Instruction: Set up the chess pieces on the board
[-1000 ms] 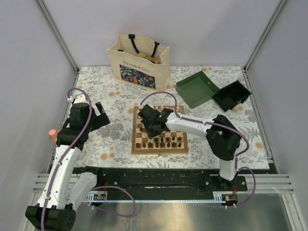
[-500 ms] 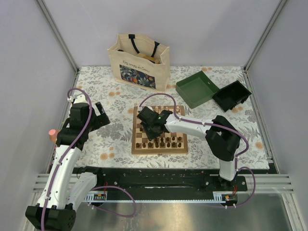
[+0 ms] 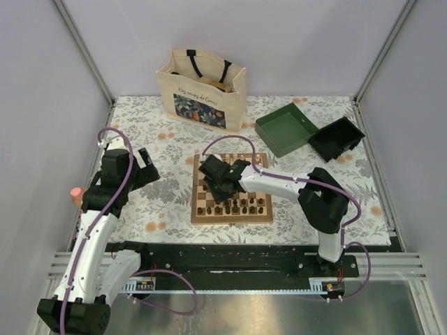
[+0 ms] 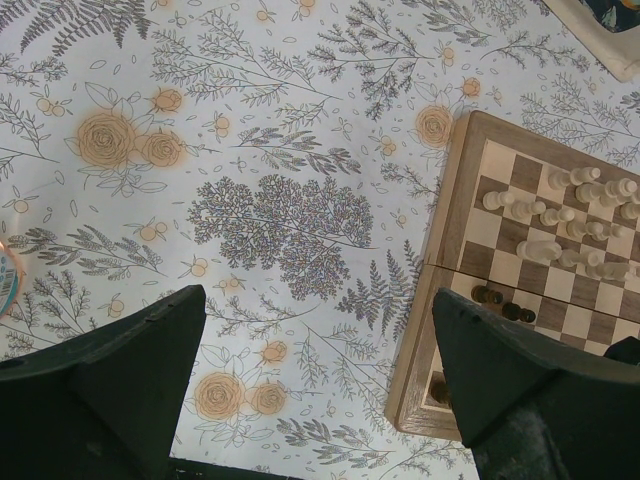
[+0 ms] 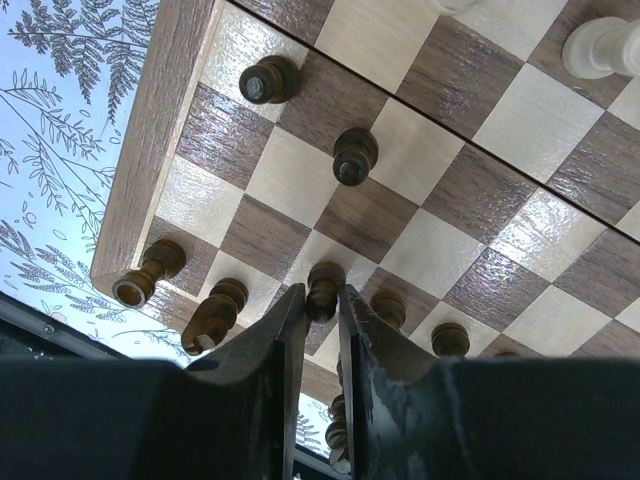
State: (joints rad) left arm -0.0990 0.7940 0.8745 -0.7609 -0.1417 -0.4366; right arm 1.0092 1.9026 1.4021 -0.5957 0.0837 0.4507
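**Right claw** (image 5: 322, 300)
- The two black fingers (image 5: 270, 370) stand almost together, with only a narrow slit between them.
- One small dark brown wooden chess piece (image 5: 322, 283) stands upright at the mouth of the slit, between the fingertips.
- It cannot be told whether the pads press this piece or stand just clear of it.
- The piece rests on the square wooden chessboard with tan and dark brown squares (image 5: 150, 150), in the second row from the arm bases.

**Around the right claw**
- Left of the fingertips, in the row nearest the arm bases: two more dark brown row pieces (image 5: 213, 312).
- Right of the fingertips: further dark pieces (image 5: 385, 305).
- Ahead of the claw: two lone dark pieces (image 5: 353, 155) stand on squares farther in.
- Far ahead and to the right: a pale cream piece (image 5: 600, 45).
- The board's border runs to the left of the claw, with the flower-printed tablecloth (image 5: 50, 150) beyond it.

**Left claw** (image 4: 320, 400)
- The fingers stand wide apart above the tablecloth, off the board.
- The board lies ahead and to the right of the claw.
- A cluster of pale cream pieces (image 4: 570, 220) stands on the board there.

**Beyond both claws**
- A cream printed tote bag (image 3: 202, 87).
- An open green box (image 3: 283, 129).
- A black box (image 3: 335, 138), touching the green box.
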